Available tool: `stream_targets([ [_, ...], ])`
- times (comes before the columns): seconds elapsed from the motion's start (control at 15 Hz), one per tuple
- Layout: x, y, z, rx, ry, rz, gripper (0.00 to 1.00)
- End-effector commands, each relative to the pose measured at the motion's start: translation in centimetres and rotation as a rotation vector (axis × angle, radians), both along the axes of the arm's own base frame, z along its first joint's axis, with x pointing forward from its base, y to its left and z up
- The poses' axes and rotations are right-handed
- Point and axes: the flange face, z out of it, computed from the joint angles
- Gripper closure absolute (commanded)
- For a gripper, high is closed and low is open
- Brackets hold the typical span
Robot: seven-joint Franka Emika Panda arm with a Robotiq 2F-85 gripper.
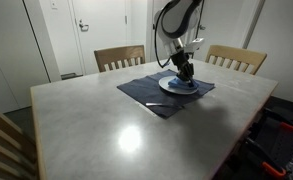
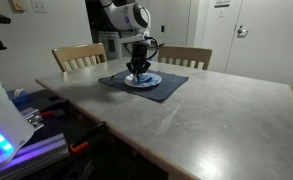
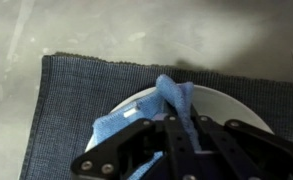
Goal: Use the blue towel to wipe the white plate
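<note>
Blue towel (image 3: 172, 98) in fingers (image 3: 191, 132) on plate (image 3: 233, 106) (mat (image 3: 66, 100) under), chairs (image 1: 119, 57) nr.

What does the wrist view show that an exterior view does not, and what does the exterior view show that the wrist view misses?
Only the wrist view: the folds of the crumpled blue cloth towel pinched in the claw, and the woven texture of the dark rectangular placemat.
Only an exterior view: the white robot arm, a pale wooden slat-back chair with a second like it behind the table, and the whole grey table.
Both: the round white plate lying on the placemat, with the claw down over it.
</note>
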Motion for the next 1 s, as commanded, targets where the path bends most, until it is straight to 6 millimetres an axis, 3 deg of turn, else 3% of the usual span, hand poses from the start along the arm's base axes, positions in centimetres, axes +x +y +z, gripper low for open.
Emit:
stream_targets([
  [0.0, -0.7, 1.9, 0.8, 0.086, 0.037, 0.033, 0.97],
  [0.47, -0.6, 5.1, 1.3, 0.178, 0.022, 0.047, 0.97],
  [0.93, 1.0, 4.1, 0.7, 0.096, -0.084, -0.060, 0.97],
])
